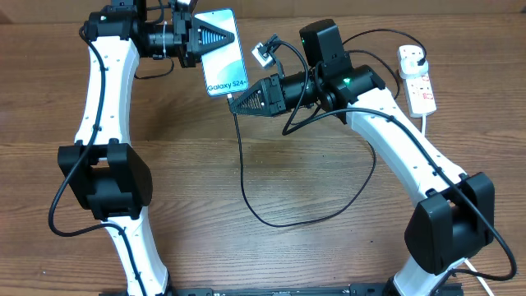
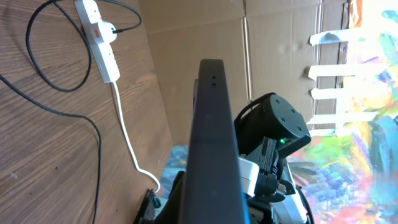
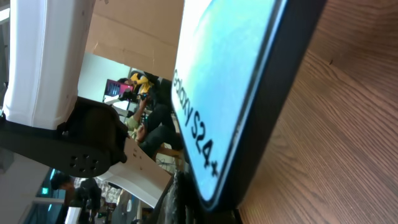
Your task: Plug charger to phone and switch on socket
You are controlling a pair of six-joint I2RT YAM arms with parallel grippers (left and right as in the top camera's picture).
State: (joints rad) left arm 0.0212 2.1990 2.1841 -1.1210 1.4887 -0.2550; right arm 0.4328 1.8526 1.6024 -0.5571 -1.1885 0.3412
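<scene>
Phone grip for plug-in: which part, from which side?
Upper half, pinching screen and back from a long side, as the left gripper does. The phone is flat, and its bottom edge is left free for the charger at the right gripper.

The phone (image 1: pixel 228 67) has the words "Galaxy S24+" in dark letters near one end of its light blue screen. The same words show big and close in the right wrist view
</scene>
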